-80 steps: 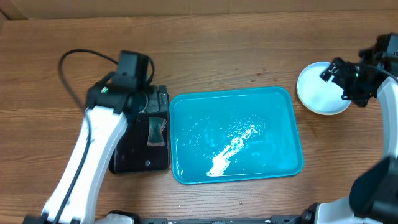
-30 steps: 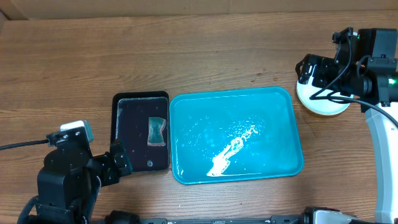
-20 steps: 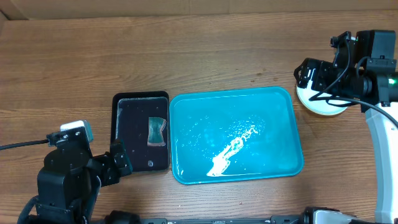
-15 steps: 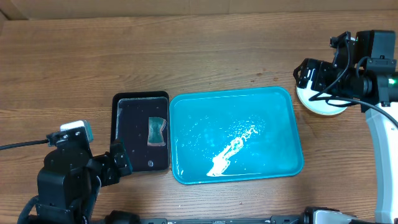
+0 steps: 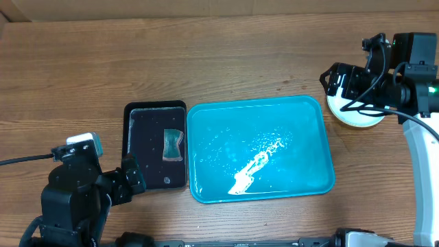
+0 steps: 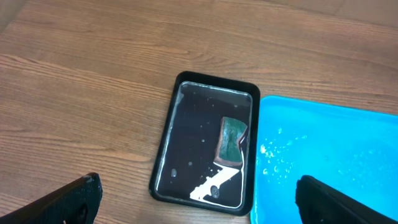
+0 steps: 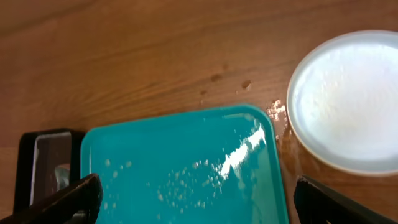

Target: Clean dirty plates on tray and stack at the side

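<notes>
Plates [image 7: 348, 99] beside rt pincer [image 7: 198, 190], apart

A wooden table [image 5: 240, 62] fills nearly the whole scene, its warm brown grain running left to right in long streaks. Along the far edge lies a paler tan strip [image 5: 206, 5] (cardboard or a wall, it is hard to tell which). A few dark flecks [image 5: 287, 83] mark the wood right of centre, with a small wet patch [image 7: 277, 112] further right. The light is even and soft, casting only faint shadows.
</notes>
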`<state>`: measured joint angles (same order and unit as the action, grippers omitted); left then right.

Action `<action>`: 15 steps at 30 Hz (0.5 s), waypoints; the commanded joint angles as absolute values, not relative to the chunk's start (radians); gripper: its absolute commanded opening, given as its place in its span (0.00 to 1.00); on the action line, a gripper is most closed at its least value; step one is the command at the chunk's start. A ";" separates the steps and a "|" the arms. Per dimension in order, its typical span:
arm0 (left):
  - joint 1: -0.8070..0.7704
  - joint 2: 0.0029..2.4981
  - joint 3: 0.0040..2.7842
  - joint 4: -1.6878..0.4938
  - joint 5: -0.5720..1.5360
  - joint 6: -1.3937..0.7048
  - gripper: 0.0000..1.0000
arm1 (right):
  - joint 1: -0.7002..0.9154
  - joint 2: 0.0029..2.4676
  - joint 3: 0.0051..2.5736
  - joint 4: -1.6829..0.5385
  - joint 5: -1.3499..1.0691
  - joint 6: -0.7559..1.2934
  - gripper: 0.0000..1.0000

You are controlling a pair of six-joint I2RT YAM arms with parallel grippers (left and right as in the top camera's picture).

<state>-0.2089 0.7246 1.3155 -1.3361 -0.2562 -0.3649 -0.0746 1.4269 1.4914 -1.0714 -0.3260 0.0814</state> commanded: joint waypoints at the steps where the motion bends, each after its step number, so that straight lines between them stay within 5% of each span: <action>1: -0.210 0.726 1.326 -1.335 -0.270 -0.374 1.00 | -0.040 1.359 1.478 -1.017 -0.349 0.077 1.00; 15: -0.210 0.726 1.326 -1.335 -0.270 -0.374 1.00 | 0.096 0.804 1.004 -0.623 -0.266 0.086 1.00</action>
